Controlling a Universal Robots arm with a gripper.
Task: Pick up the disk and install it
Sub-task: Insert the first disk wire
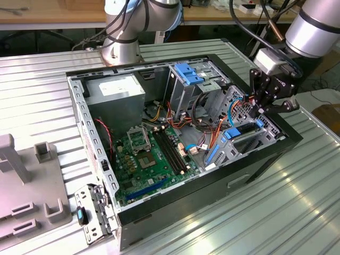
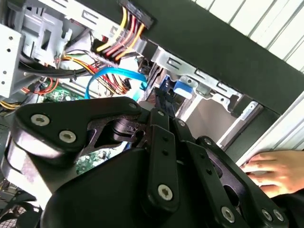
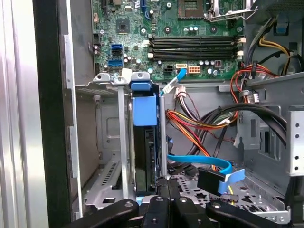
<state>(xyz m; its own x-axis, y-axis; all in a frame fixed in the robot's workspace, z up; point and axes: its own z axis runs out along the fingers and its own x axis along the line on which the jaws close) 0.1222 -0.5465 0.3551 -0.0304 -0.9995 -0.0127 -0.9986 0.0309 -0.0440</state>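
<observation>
Exterior view, left to right.

- The grey fixture sat at the left edge of the worktop, well apart from the job.
- The case lay open on its side with the motherboard across its floor. I took that as the reason the bays were reachable from above.
- The tall drive cage with its blue bracket stood at the case's far edge. Not my part.
- The orange and red cables ran between that cage and the bay at the case's right end, close to my approach.
- The disk stood on edge in that bay, blue carrier rail showing at its inner end and dark body down the slot. It looked mostly seated to me. I couldn't tell if it had latched.
- The gripper was at the disk's outer end, fingers drawn together with hardly a gap. I couldn't tell whether they touched it or pinched anything thin. I read it as a pushing posture, not a carrying grip.

In the way:

- A blue data cable with a black plug lay just beside the slot.
- A person's hand rested outside the case wall near the gripper, probably steadying it.
</observation>
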